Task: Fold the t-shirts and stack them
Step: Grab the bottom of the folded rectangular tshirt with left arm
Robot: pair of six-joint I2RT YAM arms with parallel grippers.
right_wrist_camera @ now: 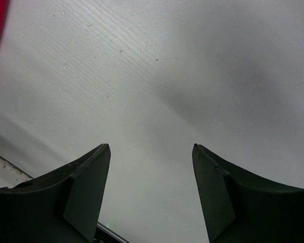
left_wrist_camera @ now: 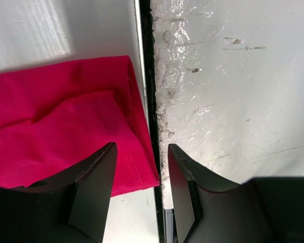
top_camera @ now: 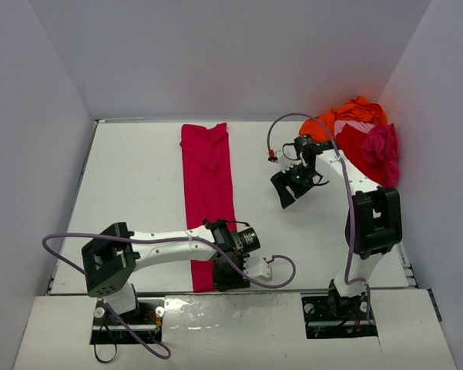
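Observation:
A crimson t-shirt [top_camera: 208,193] lies folded into a long narrow strip running from the back of the table to its near edge. My left gripper [top_camera: 229,276] is low over the strip's near right corner. In the left wrist view its jaws [left_wrist_camera: 141,147] stand open, with the shirt's hemmed corner [left_wrist_camera: 136,167] between them and not pinched. My right gripper [top_camera: 290,187] hovers open over bare table right of the strip, with nothing between its fingers [right_wrist_camera: 152,147]. The other t-shirts sit in a heap at the back right: orange [top_camera: 347,116], red [top_camera: 358,145], magenta [top_camera: 382,148] and a bit of pale pink [top_camera: 354,126].
White walls [top_camera: 54,92] close in the table on three sides. A dark seam [left_wrist_camera: 146,76] marks the table's near edge, with a scuffed glossy white board [left_wrist_camera: 232,91] beyond it by the arm bases. A purple cable [top_camera: 281,123] loops off the right arm.

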